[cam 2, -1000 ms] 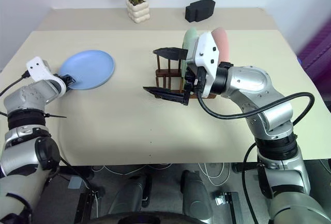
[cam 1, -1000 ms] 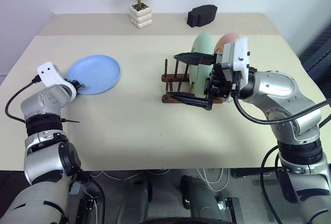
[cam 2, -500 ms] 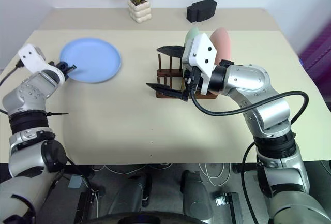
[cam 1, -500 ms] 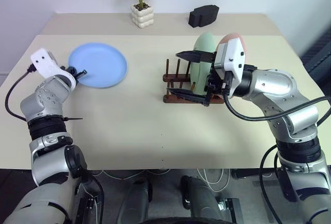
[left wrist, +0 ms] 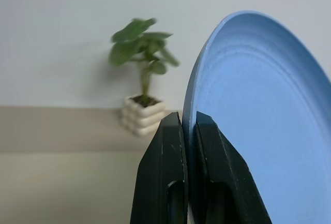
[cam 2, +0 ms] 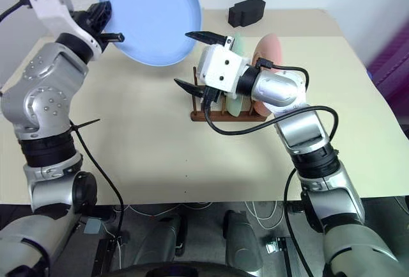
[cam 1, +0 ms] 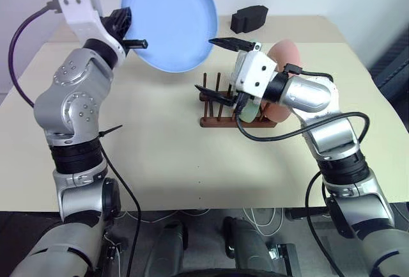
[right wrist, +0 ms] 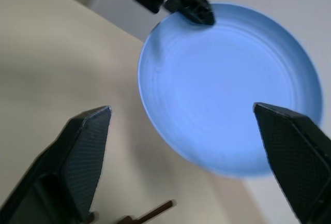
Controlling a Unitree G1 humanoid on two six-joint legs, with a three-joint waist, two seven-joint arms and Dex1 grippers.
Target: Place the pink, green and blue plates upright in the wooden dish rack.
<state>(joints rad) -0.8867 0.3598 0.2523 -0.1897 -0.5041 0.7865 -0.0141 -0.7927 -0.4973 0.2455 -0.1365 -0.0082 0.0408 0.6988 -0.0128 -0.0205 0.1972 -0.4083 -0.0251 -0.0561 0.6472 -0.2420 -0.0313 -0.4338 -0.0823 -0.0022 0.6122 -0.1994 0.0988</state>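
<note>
The left tool (cam 1: 131, 34) is clenched on the rim of the blue plate (cam 1: 171, 18), holding it in the air, tilted, above the far left of the worktop (cam 1: 153, 149). The right tool (cam 2: 199, 61) is spread wide, grasping nothing, facing the plate. Just behind it, the wooden dish rack (cam 1: 220, 107) holds the green plate (cam 2: 235, 101) and pink plate (cam 1: 285, 56) upright.
</note>
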